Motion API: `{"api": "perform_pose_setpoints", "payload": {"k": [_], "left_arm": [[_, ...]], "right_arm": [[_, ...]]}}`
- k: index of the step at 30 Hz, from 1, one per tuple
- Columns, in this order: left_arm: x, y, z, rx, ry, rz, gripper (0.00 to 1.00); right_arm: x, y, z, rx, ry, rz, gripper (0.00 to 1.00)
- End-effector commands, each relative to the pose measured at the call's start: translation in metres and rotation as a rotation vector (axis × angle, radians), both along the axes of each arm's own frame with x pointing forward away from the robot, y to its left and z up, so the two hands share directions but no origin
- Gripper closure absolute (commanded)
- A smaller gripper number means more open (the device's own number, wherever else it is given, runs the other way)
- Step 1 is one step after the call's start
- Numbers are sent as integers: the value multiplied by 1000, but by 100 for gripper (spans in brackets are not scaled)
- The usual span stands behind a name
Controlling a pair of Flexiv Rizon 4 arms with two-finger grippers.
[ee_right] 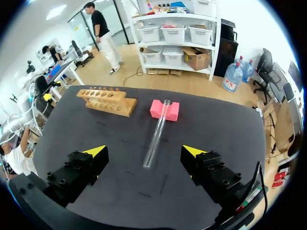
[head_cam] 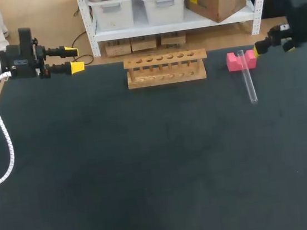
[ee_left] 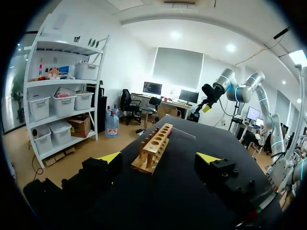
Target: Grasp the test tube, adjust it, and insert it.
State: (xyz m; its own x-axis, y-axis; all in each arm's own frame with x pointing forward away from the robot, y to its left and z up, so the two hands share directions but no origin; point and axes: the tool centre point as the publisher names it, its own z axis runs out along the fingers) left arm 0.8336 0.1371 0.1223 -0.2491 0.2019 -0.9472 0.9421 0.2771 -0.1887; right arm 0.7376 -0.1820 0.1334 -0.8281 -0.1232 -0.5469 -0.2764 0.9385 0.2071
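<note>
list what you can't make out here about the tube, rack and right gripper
Right gripper, head view: blurred, its arm cut off by the edge.
Test tube on the pink block: the contact is too small in the head view, covered by the tube in the right wrist view.
Wooden rack: the bottoms of its holes, hidden by its top board in every view.

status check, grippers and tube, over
Left gripper fingers open, parked far left. Right gripper fingers open, near test tube. Tube lies propped on pink block, ungrasped. Nothing between it and wooden rack.
</note>
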Motion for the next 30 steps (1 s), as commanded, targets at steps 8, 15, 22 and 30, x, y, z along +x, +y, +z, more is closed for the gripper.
{"api": "perform_pose_setpoints", "payload": {"k": [8, 15, 22, 30], "left_arm": [[0, 0, -1, -2, -3, 0, 0], [0, 0, -1, -2, -3, 0, 0], [0, 0, -1, -2, -3, 0, 0], [0, 0, -1, -2, -3, 0, 0]], "right_arm": [[13, 0, -40, -268, -239, -245, 0], [25, -4, -46, -315, -248, -249, 0], [35, -1, -49, -353, -237, -246, 0], [49, 10, -66, -396, -202, -251, 0]]}}
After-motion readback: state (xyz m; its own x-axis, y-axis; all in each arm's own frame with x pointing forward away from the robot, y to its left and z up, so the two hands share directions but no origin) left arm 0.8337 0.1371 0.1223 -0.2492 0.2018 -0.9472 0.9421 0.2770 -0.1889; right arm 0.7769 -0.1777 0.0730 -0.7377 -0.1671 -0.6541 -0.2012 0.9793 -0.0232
